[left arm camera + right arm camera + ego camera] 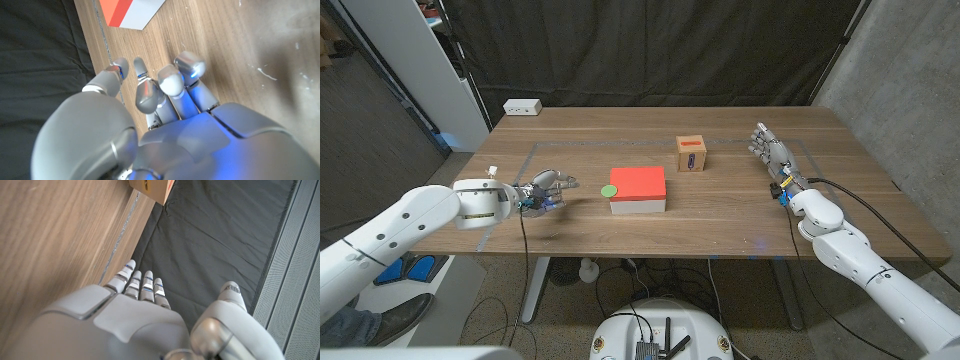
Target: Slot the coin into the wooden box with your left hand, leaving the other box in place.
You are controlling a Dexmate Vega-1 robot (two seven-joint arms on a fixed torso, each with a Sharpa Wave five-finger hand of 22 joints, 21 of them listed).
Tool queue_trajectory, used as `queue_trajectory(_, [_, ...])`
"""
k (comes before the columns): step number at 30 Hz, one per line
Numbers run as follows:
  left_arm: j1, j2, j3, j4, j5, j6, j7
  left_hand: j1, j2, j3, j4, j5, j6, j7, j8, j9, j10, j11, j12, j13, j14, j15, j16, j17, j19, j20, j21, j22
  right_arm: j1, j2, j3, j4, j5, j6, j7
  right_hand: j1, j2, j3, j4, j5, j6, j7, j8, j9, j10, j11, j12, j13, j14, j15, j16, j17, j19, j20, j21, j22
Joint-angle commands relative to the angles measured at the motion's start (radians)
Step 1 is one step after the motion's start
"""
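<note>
Just beyond the left hand [546, 190], a green coin [609, 190].

Head camera looks down over the table [740, 215]; wrist cameras skim it closely.

No readable text, labels, brands or numbers on any surface

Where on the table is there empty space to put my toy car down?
There is bare wood between the wooden box and the right hand, and along the near edge in front of the red-topped box. It is crowded on the left, where the left hand, the green coin and the red-topped box sit close together.
</note>
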Motion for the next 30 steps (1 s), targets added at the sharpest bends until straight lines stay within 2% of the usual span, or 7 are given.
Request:
queue_trajectory(1, [0.049, -0.003, -0.031, 0.011, -0.076, -0.049, -0.029, 0.043, 0.010, 0.003, 0.005, 0.001, -0.021, 0.006, 0.013, 0.018, -0.007, 0.028, -0.006, -0.008, 0.008, 0.007, 0.008, -0.009, 0.014, -0.049, 0.015, 0.003, -0.033, -0.009, 0.009, -0.050, -0.021, -0.016, -0.044, 0.015, 0.000, 0.000, -0.004, -0.003, 0.011, 0.010, 0.002, 0.004, 0.008, 0.001, 0.004, 0.001, 0.011, 0.003, 0.007, -0.001, 0.006, 0.007, -0.002, 0.003])
queue_trajectory(8, [0.045, 0.016, -0.031, 0.026, -0.152, -0.025, -0.003, 0.054, 0.012, -0.012, 0.014, -0.003, -0.066, 0.008, 0.021, 0.039, -0.004, 0.023, -0.012, -0.019, 0.008, 0.007, 0.013, -0.022, 0.024, -0.048, 0.014, 0.001, -0.054, -0.012, 0.015, -0.078, -0.030, -0.031, -0.072, 0.015, 0.000, 0.000, -0.004, -0.003, 0.013, 0.009, 0.003, 0.004, 0.012, 0.003, 0.004, 0.001, 0.013, 0.003, 0.007, -0.002, 0.006, 0.009, -0.002, 0.003])
queue_trajectory(14, [0.009, 0.026, -0.001, 0.059, -0.181, -0.011, -0.039, 0.047, 0.009, -0.023, 0.020, -0.004, -0.094, -0.001, 0.032, 0.055, -0.006, 0.013, -0.016, -0.025, 0.007, 0.006, 0.017, -0.027, 0.031, -0.048, 0.006, -0.001, -0.065, -0.015, 0.017, -0.094, -0.036, -0.042, -0.087, 0.015, 0.001, 0.000, -0.004, -0.004, 0.017, 0.007, 0.004, 0.004, 0.018, 0.004, 0.005, 0.001, 0.014, 0.004, 0.007, -0.002, 0.006, 0.010, -0.003, 0.003])
queue_trajectory(21, [-0.041, 0.033, 0.046, 0.075, -0.200, -0.003, -0.039, 0.049, 0.027, -0.024, 0.024, -0.003, -0.092, 0.024, 0.067, 0.080, -0.006, 0.017, -0.031, -0.052, 0.001, 0.003, 0.017, -0.029, 0.043, -0.047, -0.013, -0.002, -0.076, -0.021, 0.020, -0.110, -0.045, -0.053, -0.101, 0.016, 0.002, 0.000, -0.004, -0.004, 0.020, 0.005, 0.004, 0.004, 0.023, 0.000, 0.006, 0.001, 0.018, 0.004, 0.008, -0.003, 0.007, 0.012, -0.003, 0.003])
queue_trajectory(30, [-0.107, 0.062, 0.099, 0.084, -0.228, 0.033, -0.028, 0.041, 0.041, -0.027, 0.027, -0.003, -0.087, 0.030, 0.090, 0.077, -0.006, 0.016, -0.032, -0.064, 0.004, 0.003, 0.018, -0.035, 0.048, -0.047, -0.030, -0.001, -0.090, -0.023, 0.025, -0.122, -0.047, -0.058, -0.109, 0.016, 0.003, 0.000, -0.004, -0.004, 0.024, 0.004, 0.004, 0.005, 0.028, 0.001, 0.005, 0.002, 0.023, 0.005, 0.009, -0.005, 0.011, 0.014, -0.003, 0.004])
